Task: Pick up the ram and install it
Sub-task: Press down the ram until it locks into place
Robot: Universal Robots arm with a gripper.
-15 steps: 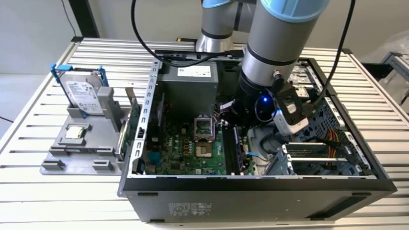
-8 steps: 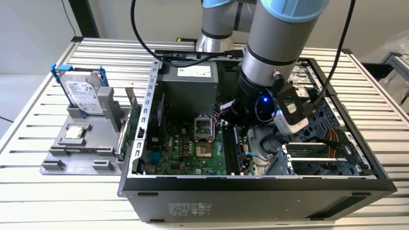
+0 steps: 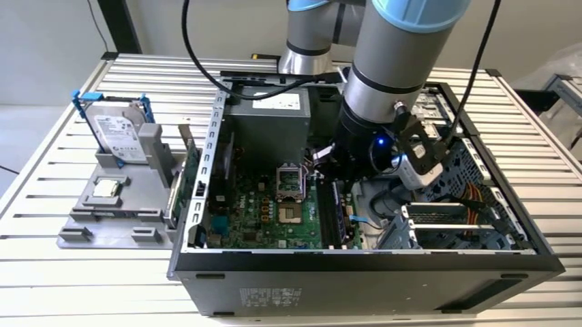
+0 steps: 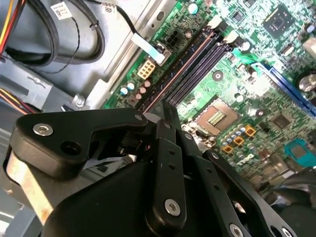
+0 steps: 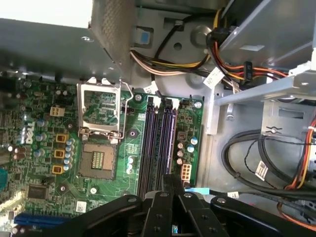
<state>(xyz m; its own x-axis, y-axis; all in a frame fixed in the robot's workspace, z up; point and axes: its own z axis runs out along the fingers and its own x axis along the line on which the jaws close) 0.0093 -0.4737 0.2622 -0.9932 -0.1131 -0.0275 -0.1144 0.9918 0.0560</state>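
Observation:
My gripper is down inside the open computer case, over the memory slots. In both wrist views its black fingers are shut together, and a thin dark edge that I take to be the ram sticks out between them. That edge runs in line with the dark slots on the green motherboard. The slots hold nothing, and the ram hangs a little above them.
The processor socket lies beside the slots. Cable bundles and drive bays sit on the slots' other side. A power supply stands at the case's back. A grey tray at the exterior view's left holds a hard drive and a processor chip.

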